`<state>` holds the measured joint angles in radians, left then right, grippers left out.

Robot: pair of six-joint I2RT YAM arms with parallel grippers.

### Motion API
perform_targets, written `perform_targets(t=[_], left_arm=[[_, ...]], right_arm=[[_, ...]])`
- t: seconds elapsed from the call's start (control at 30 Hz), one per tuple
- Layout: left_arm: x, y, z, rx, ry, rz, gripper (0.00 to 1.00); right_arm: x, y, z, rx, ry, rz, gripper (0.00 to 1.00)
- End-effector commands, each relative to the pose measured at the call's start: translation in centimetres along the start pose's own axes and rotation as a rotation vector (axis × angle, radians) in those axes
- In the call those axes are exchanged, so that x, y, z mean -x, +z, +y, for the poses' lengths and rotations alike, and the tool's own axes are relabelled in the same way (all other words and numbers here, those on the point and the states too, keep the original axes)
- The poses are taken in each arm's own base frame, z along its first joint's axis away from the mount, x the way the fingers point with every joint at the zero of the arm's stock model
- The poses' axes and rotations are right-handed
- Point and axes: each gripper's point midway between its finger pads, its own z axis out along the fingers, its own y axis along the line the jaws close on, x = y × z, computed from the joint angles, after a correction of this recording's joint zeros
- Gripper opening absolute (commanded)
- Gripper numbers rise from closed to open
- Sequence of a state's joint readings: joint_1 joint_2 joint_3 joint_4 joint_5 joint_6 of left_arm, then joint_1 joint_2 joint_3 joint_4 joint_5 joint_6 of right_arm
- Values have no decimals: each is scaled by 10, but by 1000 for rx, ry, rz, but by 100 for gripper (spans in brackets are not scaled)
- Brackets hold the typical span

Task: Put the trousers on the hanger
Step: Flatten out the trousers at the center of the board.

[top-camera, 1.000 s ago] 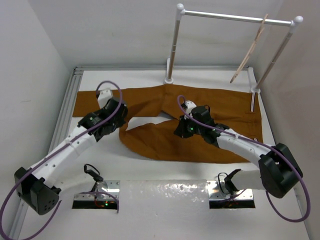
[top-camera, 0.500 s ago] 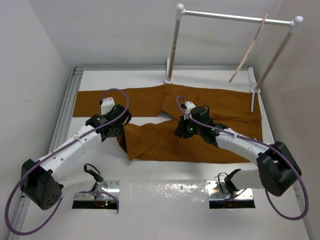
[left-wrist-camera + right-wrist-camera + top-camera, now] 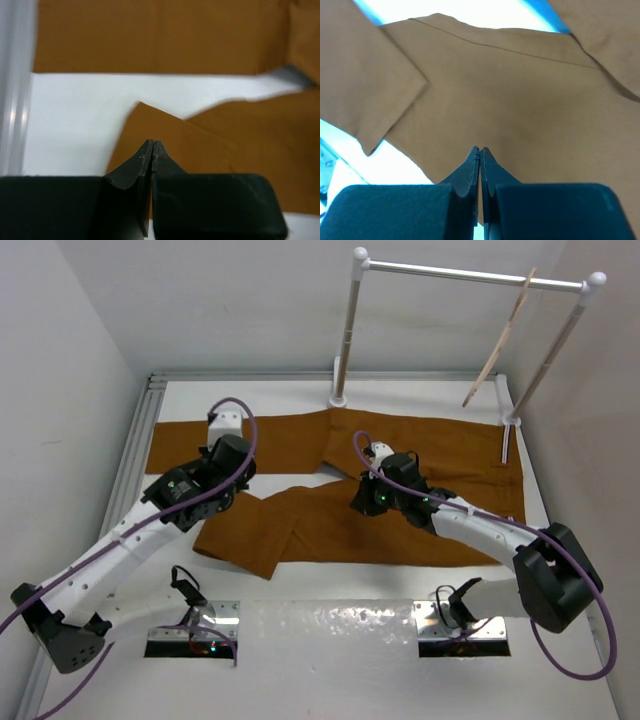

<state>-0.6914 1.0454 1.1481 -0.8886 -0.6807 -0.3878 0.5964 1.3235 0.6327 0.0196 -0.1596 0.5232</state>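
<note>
The rust-brown trousers (image 3: 430, 455) lie flat across the table, one leg along the back and the other (image 3: 245, 540) angled toward the near left. My left gripper (image 3: 228, 478) hovers over the gap between the legs. In the left wrist view its tips (image 3: 152, 142) are shut with nothing between them, above a corner of the near leg (image 3: 210, 135). My right gripper (image 3: 363, 497) is shut over the crotch area. Its tips (image 3: 480, 148) point at plain cloth (image 3: 510, 90), and none shows between them. The pale hanger (image 3: 497, 345) hangs on the rail at the back right.
The white clothes rail (image 3: 470, 275) stands on two posts at the table's back right. An aluminium track (image 3: 135, 460) runs along the left edge, also seen at the left wrist view's left side (image 3: 15, 90). White walls close in on the left, back and right.
The near leg's end, folded back on itself earlier, now lies spread toward the near left. My left gripper has let it go, shut again and moved back. The right arm has stayed put.
</note>
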Motion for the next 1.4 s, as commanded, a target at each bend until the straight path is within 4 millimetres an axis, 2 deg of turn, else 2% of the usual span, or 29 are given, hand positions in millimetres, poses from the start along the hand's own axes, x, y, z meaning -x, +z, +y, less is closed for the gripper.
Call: perform_targets(t=[0.0, 0.03, 0.07, 0.1, 0.13, 0.23, 0.27, 0.37, 0.47, 0.53, 0.67, 0.77, 1.0, 1.2, 1.37], left_arm=[[-37, 10, -54, -185, 104, 61, 0], [-48, 16, -70, -199, 84, 67, 0], [-67, 18, -96, -222, 143, 99, 0], [-68, 18, -102, -185, 154, 79, 0], [-78, 11, -120, -191, 143, 72, 0], [-91, 20, -132, -123, 120, 56, 4], [-95, 23, -133, -117, 108, 56, 17], [-110, 30, -142, -148, 78, 67, 32], [-130, 45, -135, -104, 71, 89, 34], [-141, 56, -127, -72, 62, 119, 30], [-160, 68, -125, -89, 77, 170, 28], [-175, 73, -121, -73, 110, 205, 24], [-206, 92, -110, -73, 135, 299, 22], [-218, 94, -112, -95, 152, 329, 27], [-225, 99, -111, -78, 160, 347, 27]], right_arm=[[9, -4, -8, -48, 7, -68, 0], [14, -6, -15, -93, 11, -100, 0], [17, -9, -18, -111, 14, -123, 0], [19, -16, -21, -125, 20, -154, 0], [23, -19, -27, -160, 22, -184, 0], [29, -28, -29, -178, 29, -227, 0], [31, -30, -31, -192, 32, -240, 0], [30, -31, -37, -220, 52, -252, 0], [30, -34, -43, -251, 78, -269, 0], [33, -39, -50, -275, 101, -304, 0], [34, -43, -60, -304, 136, -325, 0], [31, -41, -64, -307, 144, -319, 0], [29, -36, -63, -290, 144, -302, 0], [27, -33, -62, -282, 140, -290, 0], [27, -31, -57, -257, 139, -279, 0]])
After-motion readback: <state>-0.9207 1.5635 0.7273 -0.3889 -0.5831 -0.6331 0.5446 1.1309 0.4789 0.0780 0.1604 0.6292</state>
